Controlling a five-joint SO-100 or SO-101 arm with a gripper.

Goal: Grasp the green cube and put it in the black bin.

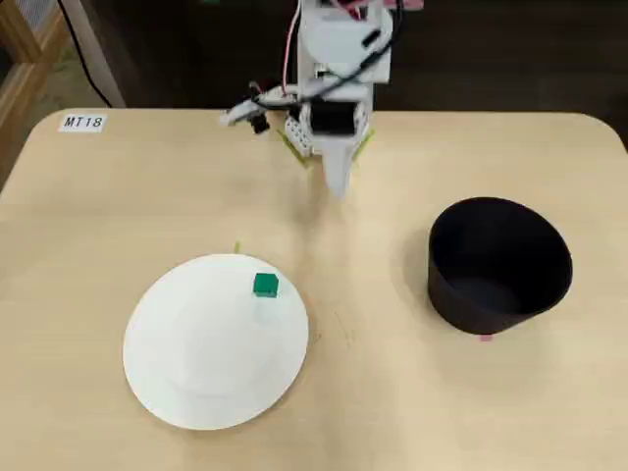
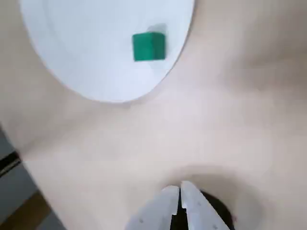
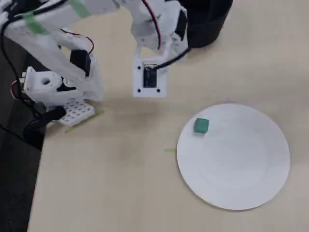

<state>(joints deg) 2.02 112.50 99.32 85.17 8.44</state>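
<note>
The green cube (image 1: 265,286) sits on the far right part of a flat white plate (image 1: 196,378). It also shows in the wrist view (image 2: 148,46) and in the other fixed view (image 3: 201,125). The black bin (image 1: 469,309) stands upright and empty on the table to the right in a fixed view, and at the top edge in the other fixed view (image 3: 208,24). My gripper (image 1: 337,188) is shut and empty, with its fingertips together (image 2: 180,188). It hangs over bare table near the arm's base, well short of the cube and plate (image 2: 86,57).
The arm's base (image 3: 53,89) stands at the table's back edge. A label "MT18" (image 1: 82,123) lies at the far left corner. A thin yellow-green tape strip (image 3: 169,150) lies by the plate's rim. Bare tan table lies between plate and bin.
</note>
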